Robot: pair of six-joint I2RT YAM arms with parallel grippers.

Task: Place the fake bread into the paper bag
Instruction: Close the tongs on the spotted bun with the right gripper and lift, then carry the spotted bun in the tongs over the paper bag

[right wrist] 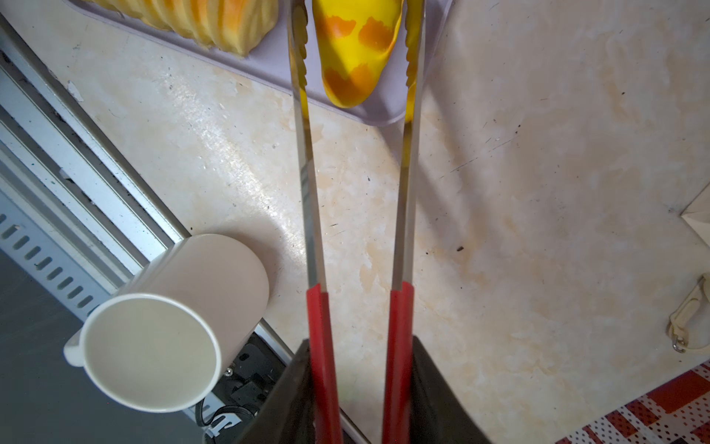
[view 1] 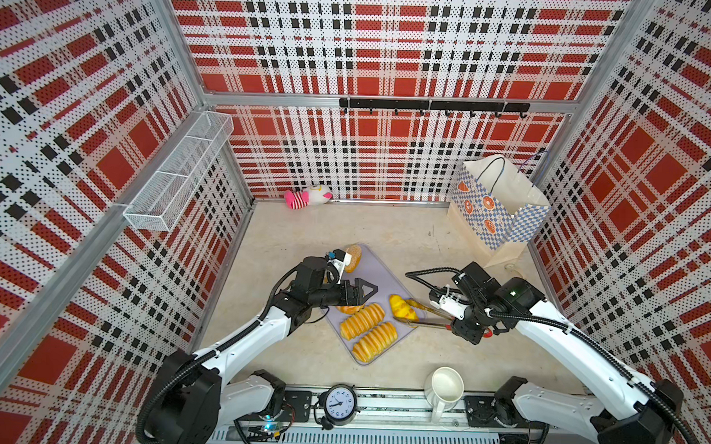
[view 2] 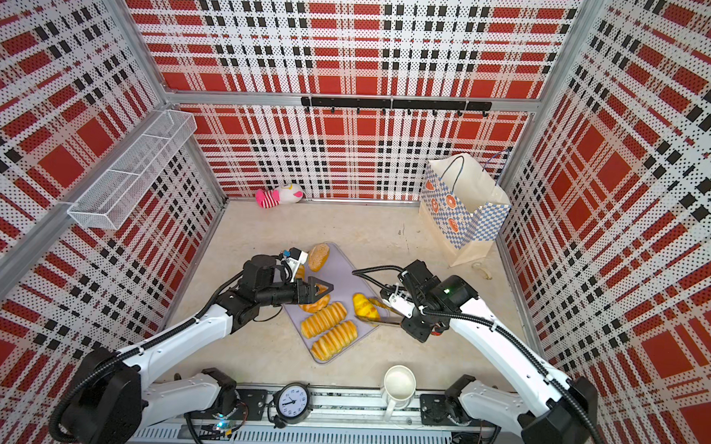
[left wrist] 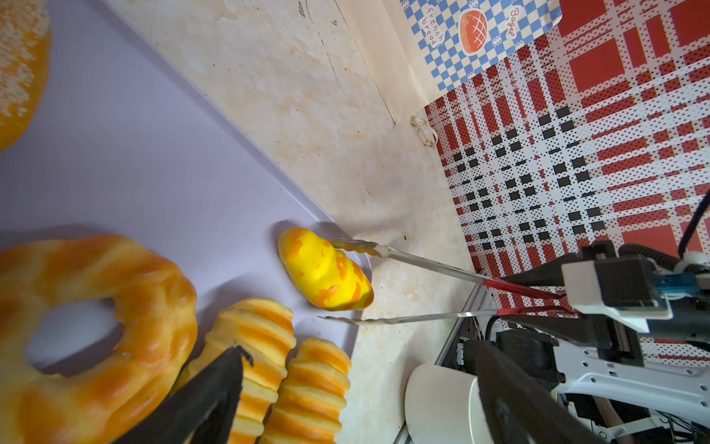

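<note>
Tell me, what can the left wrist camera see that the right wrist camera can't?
Only the left wrist view: the doughnut, the seeded bun and the bag with its checks. Only the right wrist view: straight down into the jug, which looks empty. Both: the tongs gripped by the right claw, their tips on either side of the yellow bread, plus the loaves, the tray and the jug's outside.
</note>
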